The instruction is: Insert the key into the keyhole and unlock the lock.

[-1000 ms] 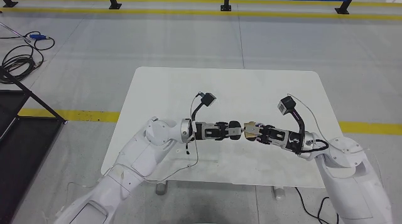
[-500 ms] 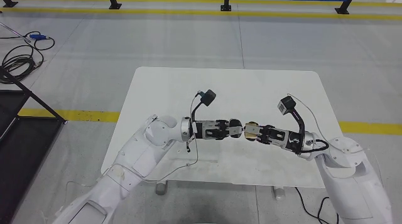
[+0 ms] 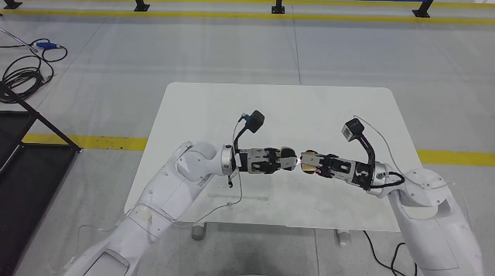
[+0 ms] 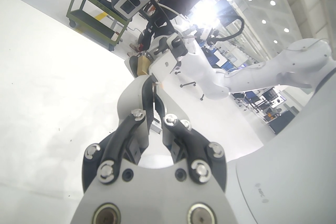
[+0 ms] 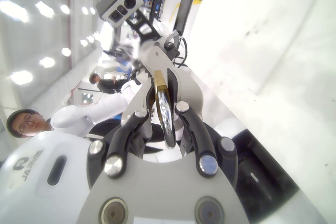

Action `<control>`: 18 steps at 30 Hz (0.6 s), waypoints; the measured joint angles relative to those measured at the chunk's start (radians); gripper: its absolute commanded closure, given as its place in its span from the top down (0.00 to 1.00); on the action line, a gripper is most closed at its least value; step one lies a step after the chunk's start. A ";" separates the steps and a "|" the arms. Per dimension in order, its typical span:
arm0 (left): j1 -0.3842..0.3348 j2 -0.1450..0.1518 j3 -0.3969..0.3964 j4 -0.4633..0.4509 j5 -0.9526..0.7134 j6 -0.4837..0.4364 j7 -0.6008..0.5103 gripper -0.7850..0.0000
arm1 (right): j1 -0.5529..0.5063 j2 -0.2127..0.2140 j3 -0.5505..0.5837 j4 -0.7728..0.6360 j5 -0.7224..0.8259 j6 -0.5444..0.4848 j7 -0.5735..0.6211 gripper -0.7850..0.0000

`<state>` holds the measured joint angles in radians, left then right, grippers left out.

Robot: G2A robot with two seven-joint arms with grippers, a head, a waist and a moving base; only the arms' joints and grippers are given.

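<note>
Both arms meet over the middle of the white table [image 3: 201,114]. My right gripper [image 3: 311,161] [image 5: 160,83] is shut on a brass padlock [image 5: 158,80] [image 4: 143,65], whose chrome shackle [image 5: 164,114] points back toward the wrist. My left gripper [image 3: 288,158] [image 4: 152,89] faces it, with its fingers shut on a thin key [image 4: 153,96] that is mostly hidden between the pads. The key's tip sits right at the padlock's end; whether it is inside the keyhole I cannot tell.
The table [image 4: 39,64] lies bare beneath both arms. Each wrist carries a raised camera block [image 3: 254,117] [image 3: 353,129] on a stalk. A green cart [image 4: 97,12] stands beyond the table.
The left gripper has shifted very slightly away from the padlock and its wrist has turned a little. The right arm has kept still.
</note>
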<state>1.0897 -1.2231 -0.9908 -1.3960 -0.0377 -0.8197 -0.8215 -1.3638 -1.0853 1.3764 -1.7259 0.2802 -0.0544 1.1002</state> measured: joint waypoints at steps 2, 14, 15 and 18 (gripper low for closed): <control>0.004 0.002 -0.003 -0.006 0.013 -0.005 0.011 0.00 | 0.000 0.000 0.000 0.000 0.000 0.000 0.000 0.00; 0.014 0.010 0.001 -0.020 0.045 0.001 0.043 0.00 | 0.000 0.000 0.000 0.000 0.000 0.000 0.000 0.00; 0.014 0.010 0.000 -0.020 0.047 0.002 0.047 0.00 | 0.000 0.000 0.000 0.000 0.000 0.000 0.000 0.00; 0.016 0.012 -0.001 -0.023 0.058 0.003 0.058 0.00 | 0.000 0.000 0.000 0.000 0.000 0.000 0.000 0.00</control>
<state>1.1058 -1.2108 -0.9917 -1.4189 0.0208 -0.8170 -0.7637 -1.3638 -1.0853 1.3764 -1.7259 0.2802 -0.0543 1.1002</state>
